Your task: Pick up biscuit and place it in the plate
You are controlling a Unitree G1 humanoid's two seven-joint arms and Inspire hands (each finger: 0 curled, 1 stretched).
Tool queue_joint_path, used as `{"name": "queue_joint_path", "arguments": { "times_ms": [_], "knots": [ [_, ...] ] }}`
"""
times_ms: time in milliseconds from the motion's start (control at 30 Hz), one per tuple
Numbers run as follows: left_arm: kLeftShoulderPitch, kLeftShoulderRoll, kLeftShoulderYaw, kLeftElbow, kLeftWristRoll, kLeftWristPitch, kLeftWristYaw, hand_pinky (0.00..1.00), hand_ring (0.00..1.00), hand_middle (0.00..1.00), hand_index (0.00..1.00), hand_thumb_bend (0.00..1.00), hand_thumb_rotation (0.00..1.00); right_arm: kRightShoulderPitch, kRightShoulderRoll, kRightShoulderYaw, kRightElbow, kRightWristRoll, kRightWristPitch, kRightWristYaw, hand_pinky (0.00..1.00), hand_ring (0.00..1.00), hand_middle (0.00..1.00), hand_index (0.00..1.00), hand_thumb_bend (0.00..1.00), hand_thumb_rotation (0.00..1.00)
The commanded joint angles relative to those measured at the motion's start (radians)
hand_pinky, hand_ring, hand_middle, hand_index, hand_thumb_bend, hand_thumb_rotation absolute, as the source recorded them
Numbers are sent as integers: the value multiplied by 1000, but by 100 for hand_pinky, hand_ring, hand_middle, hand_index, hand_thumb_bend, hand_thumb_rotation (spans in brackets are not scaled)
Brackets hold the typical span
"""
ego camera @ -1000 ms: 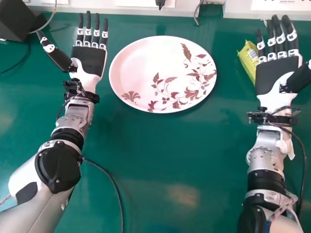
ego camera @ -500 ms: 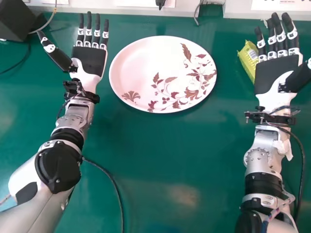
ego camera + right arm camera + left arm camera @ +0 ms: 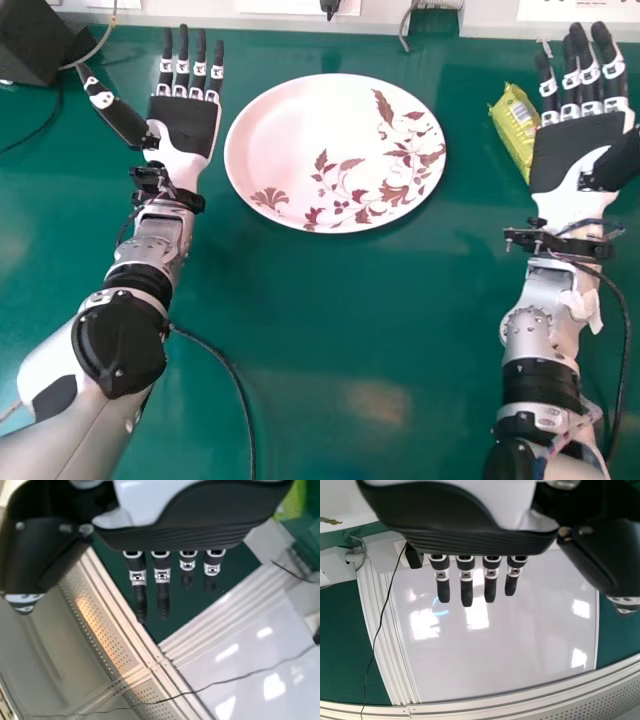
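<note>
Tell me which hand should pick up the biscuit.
Probably the right hand: it is open beside the yellow biscuit packet, while the left hand is across the plate from it.

The plate lies on the table; the biscuit is right of it; a box, behind left.

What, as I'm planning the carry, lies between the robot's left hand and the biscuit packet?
The head view shows the plate there, on the green tabletop.
</note>
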Motion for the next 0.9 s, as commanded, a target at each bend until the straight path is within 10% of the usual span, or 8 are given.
{"name": "queue_joint_path", "arguments": {
  "times_ms": [0,867],
  "knots": [
    [4,3,10,-2,-4,-5,4,95,94,98,99,100,69,35,20,14,-44,-52,-40,-64,92,78,79,72,100,42],
    [7,-1,12,-1,-4,-13,-5,97,93,96,100,100,72,195,-14,160,-392,-640,29,-659,92,79,79,73,100,40]
  ]
}}
